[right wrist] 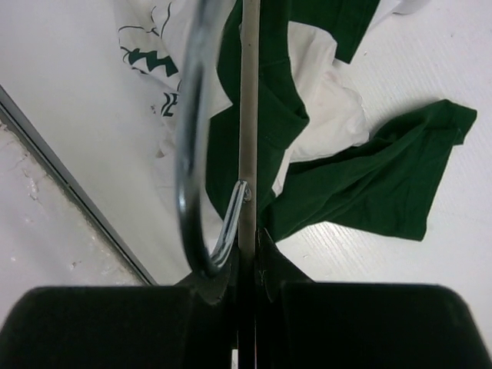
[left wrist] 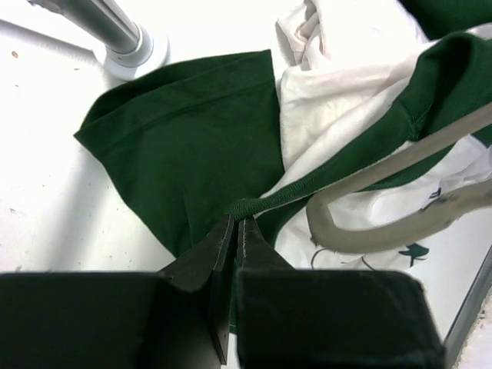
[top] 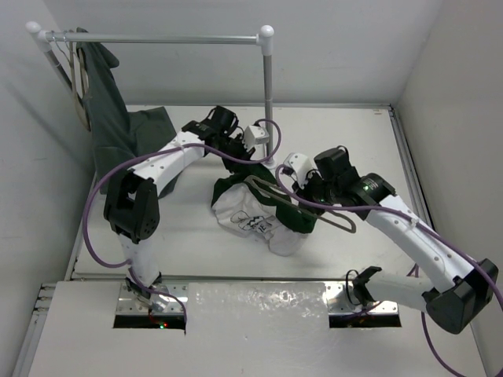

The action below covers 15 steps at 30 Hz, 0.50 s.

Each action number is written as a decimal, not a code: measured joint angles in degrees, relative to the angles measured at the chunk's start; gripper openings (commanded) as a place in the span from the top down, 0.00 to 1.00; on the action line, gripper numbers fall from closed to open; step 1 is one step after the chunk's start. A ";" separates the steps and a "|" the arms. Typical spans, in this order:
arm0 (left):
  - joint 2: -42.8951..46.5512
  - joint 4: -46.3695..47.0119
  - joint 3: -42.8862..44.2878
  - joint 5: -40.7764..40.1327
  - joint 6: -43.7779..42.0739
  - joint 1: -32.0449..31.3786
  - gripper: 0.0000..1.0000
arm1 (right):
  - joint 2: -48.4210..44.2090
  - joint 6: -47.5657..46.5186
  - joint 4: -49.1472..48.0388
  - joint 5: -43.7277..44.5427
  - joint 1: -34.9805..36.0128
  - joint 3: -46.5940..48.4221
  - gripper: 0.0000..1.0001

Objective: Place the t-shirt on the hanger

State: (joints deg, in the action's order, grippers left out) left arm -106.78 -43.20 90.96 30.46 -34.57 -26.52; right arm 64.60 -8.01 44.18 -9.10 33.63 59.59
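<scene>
T-shirt: the t-shirt (top: 255, 214) lies bunched at mid-table, white panel up, one green sleeve spread flat toward 12 o'clock.
Hanger: the hanger (left wrist: 369, 242) lies across the shirt's 3 o'clock side. Its rounded end sits at the neck opening, not yet clearly inside it.
Left gripper: the left gripper (left wrist: 237, 227) has its fingers pressed together on the ribbed neck edge, only a thin bite of cloth between the tips.
Right gripper: the right gripper (right wrist: 247, 246) is clamped on the hanger where the metal hook joins it.
Risk, slip: the rib could pull free if the left arm lifts against the hanger's drag, because the hold is so narrow.
Risk, snag: the hanger end could catch a fold of the white panel and push the shirt along instead of entering the neck.
Risk, twist: held at one point near the hook, the hanger may swivel under load.
Edges: the rack pole (top: 268, 86) stands just beyond the left gripper at 12 o'clock, so there is little room to lift that way.
Open room: the table (top: 196, 243) shows bare surface at 9 and 6 o'clock, while the right arm fills 3 o'clock.
</scene>
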 measured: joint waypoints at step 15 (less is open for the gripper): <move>3.98 -1.22 -0.76 6.27 0.94 0.00 1.00 | 11.08 -7.17 -4.07 8.11 5.60 3.61 1.00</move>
State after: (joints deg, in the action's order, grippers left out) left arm -102.80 -44.42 90.19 36.73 -33.63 -26.52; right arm 75.68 -15.18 40.12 -0.99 39.22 63.20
